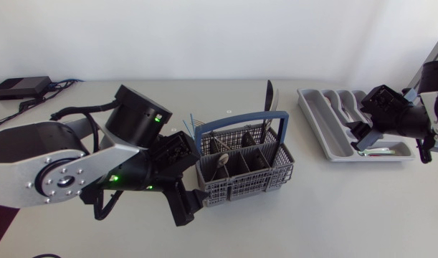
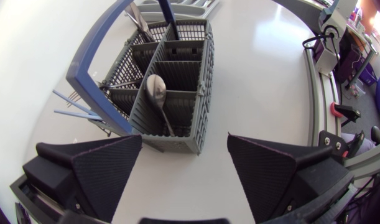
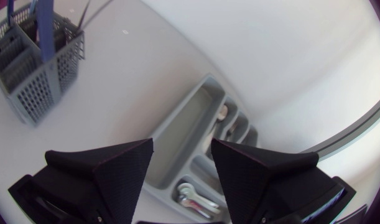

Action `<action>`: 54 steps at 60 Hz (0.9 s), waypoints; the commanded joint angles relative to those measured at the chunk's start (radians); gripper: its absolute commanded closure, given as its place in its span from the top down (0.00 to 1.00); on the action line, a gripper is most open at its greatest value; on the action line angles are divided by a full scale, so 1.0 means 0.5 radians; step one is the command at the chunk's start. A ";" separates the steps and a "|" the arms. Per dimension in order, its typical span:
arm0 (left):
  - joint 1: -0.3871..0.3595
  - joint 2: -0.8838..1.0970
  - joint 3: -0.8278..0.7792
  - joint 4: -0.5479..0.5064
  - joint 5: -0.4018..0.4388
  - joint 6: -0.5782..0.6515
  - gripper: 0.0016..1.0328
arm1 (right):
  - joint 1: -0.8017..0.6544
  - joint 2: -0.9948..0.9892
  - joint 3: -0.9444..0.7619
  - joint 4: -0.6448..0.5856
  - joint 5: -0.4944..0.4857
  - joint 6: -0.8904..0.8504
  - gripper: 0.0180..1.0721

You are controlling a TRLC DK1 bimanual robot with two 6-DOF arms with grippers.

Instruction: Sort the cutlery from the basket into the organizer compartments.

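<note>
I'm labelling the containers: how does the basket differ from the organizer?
The basket is tall, dark grey mesh with a blue handle; the organizer is a shallow, pale grey solid tray without one. The basket's spoon stands bowl up; the organizer's cutlery lies flat. Both are divided into compartments.

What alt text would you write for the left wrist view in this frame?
The left gripper, open and empty, hovers over the table just short of a grey mesh cutlery basket with a blue handle. A metal spoon stands bowl-up in a near compartment, and thin blue pieces stick out of its side.
</note>
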 commanded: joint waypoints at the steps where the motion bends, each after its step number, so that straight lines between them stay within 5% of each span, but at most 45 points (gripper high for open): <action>1: 0.021 -0.045 -0.067 -0.021 -0.013 -0.029 0.92 | 0.091 -0.186 0.025 -0.192 -0.099 0.298 0.65; 22: 0.033 0.007 -0.135 -0.021 -0.010 0.002 0.92 | 0.520 -0.352 0.188 -0.935 -0.556 0.923 0.65; 54: -0.080 0.418 0.019 0.056 -0.010 0.002 0.92 | 0.901 0.007 0.283 -1.082 -0.988 1.448 0.65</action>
